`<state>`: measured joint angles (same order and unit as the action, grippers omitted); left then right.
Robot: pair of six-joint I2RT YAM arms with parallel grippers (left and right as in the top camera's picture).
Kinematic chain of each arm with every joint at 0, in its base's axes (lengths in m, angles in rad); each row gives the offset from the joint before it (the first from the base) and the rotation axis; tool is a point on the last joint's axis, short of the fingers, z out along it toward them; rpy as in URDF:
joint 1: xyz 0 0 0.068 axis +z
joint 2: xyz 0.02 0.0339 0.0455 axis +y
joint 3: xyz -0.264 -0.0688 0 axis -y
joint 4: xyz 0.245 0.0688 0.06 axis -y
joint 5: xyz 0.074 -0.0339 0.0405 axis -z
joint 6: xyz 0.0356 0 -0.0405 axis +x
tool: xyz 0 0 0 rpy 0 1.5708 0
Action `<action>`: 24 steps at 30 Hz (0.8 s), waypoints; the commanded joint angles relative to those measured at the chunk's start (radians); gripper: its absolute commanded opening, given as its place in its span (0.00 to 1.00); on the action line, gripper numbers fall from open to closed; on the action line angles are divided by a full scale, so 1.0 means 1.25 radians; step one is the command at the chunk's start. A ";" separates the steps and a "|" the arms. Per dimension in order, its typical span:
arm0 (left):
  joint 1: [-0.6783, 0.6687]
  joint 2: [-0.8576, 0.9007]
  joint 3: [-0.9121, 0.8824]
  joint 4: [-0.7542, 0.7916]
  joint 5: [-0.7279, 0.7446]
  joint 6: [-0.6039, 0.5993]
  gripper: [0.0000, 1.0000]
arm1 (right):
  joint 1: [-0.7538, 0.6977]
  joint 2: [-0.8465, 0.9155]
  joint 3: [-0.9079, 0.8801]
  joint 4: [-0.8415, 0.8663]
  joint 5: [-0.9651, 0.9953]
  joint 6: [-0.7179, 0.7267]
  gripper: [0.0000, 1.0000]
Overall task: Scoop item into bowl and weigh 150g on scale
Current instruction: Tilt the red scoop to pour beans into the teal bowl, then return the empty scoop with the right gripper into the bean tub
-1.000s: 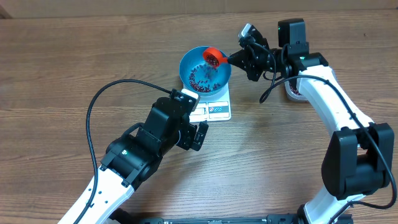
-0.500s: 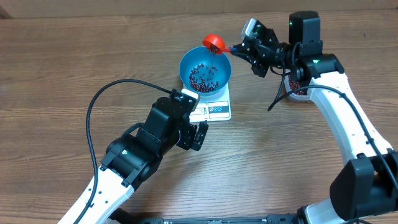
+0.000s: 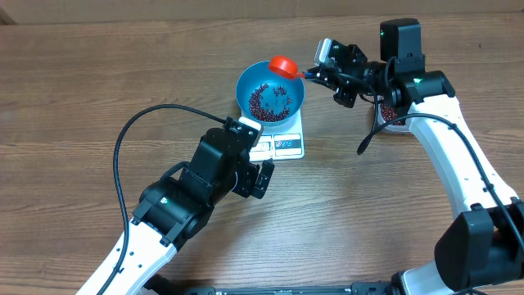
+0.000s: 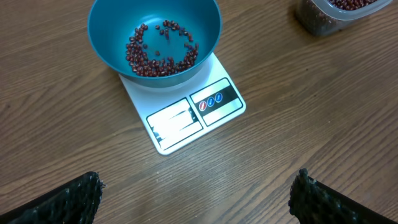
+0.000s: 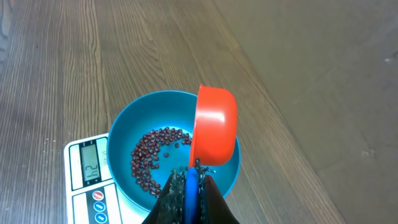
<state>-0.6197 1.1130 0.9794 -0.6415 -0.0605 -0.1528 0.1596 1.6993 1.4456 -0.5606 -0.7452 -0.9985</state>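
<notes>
Red plastic scoop (image 3: pixel 283 65), clenched in the right gripper (image 3: pixel 315 72) jaws, has finished pouring and hangs over the round blue bowl (image 3: pixel 243 86) rim, upper right; more maroon beans (image 3: pixel 270 100) likely needed. Left gripper (image 4: pixel 193 196) jaws released.

Blue bowl (image 4: pixel 112 37) of beans (image 4: pixel 158 53) sits on the scale (image 4: pixel 186 115).

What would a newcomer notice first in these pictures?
The bright orange scoop, clamped in the right fingers, hangs tipped over the rim of the blue bowl. The bowl stands on the white scale, with dark red beans scattered on its bottom. The left fingers stand wide open in front of the scale.
</notes>
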 commanded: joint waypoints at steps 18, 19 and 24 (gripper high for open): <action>0.003 -0.002 -0.007 0.006 -0.001 0.015 0.99 | -0.136 -0.085 0.023 -0.013 -0.069 0.445 0.04; 0.003 -0.002 -0.007 0.009 -0.001 0.015 0.99 | -0.160 -0.090 0.023 -0.026 -0.069 0.475 0.04; 0.003 -0.002 -0.007 0.022 -0.001 0.015 0.99 | -0.282 -0.117 0.023 -0.107 -0.052 0.520 0.04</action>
<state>-0.6197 1.1130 0.9794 -0.6243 -0.0605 -0.1528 -0.1394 1.5967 1.4464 -0.6720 -0.8196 -0.4343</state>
